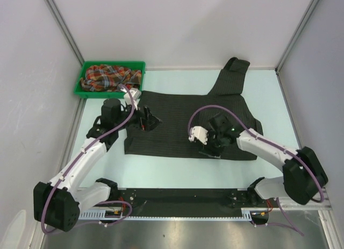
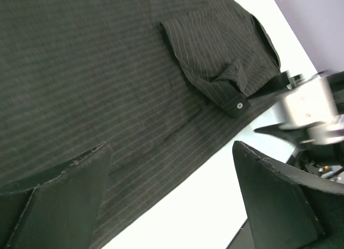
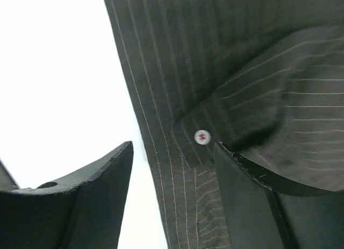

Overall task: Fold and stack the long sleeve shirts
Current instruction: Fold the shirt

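Note:
The black pinstriped shirt (image 1: 177,117) lies spread flat on the table, with one sleeve (image 1: 234,71) reaching toward the back wall. The plaid shirt (image 1: 110,77) lies bunched in the green bin (image 1: 86,73) at the back left. My left gripper (image 1: 149,121) is open and empty, high over the black shirt's left part. In the left wrist view (image 2: 171,147) its jaws span the shirt's edge and bare table, near a buttoned cuff (image 2: 228,95). My right gripper (image 1: 211,146) is open at the shirt's near edge. In the right wrist view (image 3: 173,147) its jaws straddle the hem beside a white button (image 3: 202,136).
White walls and metal posts close the table on three sides. The pale tabletop (image 1: 269,98) shows to the right of the shirt and along its front edge. The right gripper's body shows in the left wrist view (image 2: 309,104).

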You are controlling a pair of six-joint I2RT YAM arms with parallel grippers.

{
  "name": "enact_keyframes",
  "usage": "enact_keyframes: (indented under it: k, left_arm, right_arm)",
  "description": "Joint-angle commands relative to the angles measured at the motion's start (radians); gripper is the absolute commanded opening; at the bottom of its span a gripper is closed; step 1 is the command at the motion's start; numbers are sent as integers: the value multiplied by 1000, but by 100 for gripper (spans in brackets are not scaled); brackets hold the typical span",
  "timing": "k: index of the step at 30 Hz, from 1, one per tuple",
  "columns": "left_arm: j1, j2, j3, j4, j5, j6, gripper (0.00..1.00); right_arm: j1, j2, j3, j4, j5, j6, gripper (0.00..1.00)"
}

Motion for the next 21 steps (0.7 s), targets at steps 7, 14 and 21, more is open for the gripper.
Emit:
enact_keyframes:
  k: [7, 14, 21]
  left_arm:
    - [48, -66, 56, -52, 28, 125, 99]
    - [71, -72, 45, -55, 43, 124, 99]
    - [86, -64, 46, -39, 43, 104, 99]
  right_arm:
    - [15, 168, 3, 95, 113, -153, 60]
    - [17, 170, 71, 37, 121, -172, 11]
    - [11, 160, 228, -102, 49, -120, 0]
